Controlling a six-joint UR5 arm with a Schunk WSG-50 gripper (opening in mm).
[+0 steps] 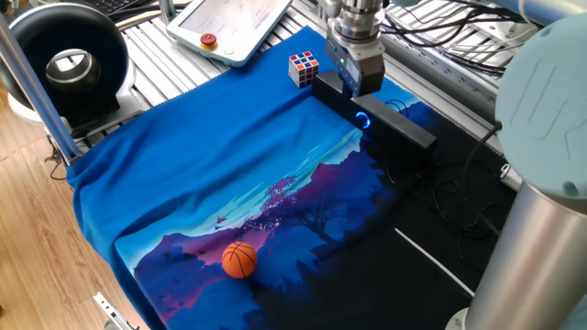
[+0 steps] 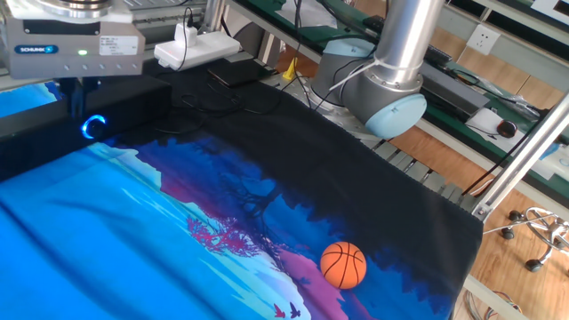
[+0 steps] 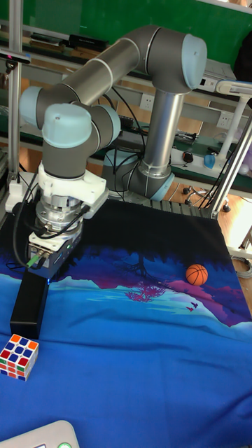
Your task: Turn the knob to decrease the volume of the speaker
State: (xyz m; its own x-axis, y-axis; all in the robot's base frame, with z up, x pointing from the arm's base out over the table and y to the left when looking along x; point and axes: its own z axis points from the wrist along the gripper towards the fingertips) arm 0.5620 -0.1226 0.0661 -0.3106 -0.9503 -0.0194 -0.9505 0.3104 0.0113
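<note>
The speaker (image 1: 385, 124) is a long black bar lying at the far edge of the blue cloth; it also shows as the speaker (image 2: 133, 98) and the speaker (image 3: 29, 302). Its knob (image 1: 363, 119) glows blue on the front face, seen too as the knob (image 2: 92, 126). My gripper (image 1: 357, 89) hangs just over the bar's top, up and to the left of the knob. The gripper (image 2: 80, 89) points straight down. In the tall view the gripper (image 3: 43, 269) covers the bar's far end. The finger gap is not clear in any view.
A puzzle cube (image 1: 304, 67) sits by the speaker's left end. An orange ball (image 1: 239, 259) lies near the cloth's front. A big black ring device (image 1: 69, 64) and a tablet with a red button (image 1: 209, 40) stand behind. Cables (image 1: 459, 197) trail to the right.
</note>
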